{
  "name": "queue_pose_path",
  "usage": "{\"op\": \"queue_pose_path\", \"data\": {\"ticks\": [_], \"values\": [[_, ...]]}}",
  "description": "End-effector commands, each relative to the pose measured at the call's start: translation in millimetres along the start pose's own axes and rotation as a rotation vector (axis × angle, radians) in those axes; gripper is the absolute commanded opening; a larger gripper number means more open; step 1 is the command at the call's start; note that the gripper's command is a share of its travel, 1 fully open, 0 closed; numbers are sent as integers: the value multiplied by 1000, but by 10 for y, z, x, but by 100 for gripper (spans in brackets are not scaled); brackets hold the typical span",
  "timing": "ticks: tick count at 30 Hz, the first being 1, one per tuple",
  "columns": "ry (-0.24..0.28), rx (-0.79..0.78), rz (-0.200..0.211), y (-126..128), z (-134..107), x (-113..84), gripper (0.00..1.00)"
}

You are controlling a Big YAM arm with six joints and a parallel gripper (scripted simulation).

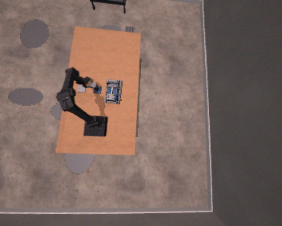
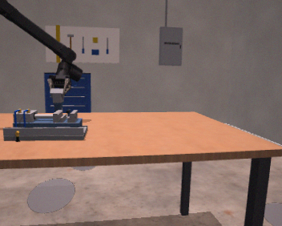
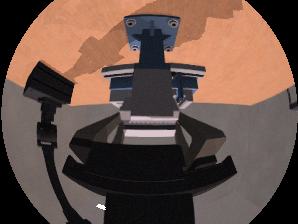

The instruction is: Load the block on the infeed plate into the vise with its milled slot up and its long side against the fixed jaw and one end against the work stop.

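Note:
My gripper is shut on the part, a pale grey block, and holds it in the air well above the table, beside the vise. In the overhead view the gripper hangs just left of the vise. In the wrist view the part sticks out between the fingers and points at the V-block's stand below; I cannot tell which way its slot faces. The vise jaws stand open.
The vise sits on a grey base plate with a small yellow-topped post at its front. The pale infeed plate lies left of the gripper. The arm's base stands on the table's near end.

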State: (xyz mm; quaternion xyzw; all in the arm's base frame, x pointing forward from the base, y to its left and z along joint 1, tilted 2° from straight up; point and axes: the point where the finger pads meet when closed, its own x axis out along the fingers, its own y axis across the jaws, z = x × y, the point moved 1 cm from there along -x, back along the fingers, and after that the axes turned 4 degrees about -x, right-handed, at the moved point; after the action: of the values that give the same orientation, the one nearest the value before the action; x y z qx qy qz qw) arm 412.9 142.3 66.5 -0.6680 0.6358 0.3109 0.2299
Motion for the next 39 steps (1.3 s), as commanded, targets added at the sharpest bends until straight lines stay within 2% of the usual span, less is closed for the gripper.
{"op": "queue_pose_path", "data": {"ticks": [1, 39], "values": [[-29, 40, -60, -136, -110, -329, 0], [-29, 37, -61, -118, -247, -460, 0]]}}
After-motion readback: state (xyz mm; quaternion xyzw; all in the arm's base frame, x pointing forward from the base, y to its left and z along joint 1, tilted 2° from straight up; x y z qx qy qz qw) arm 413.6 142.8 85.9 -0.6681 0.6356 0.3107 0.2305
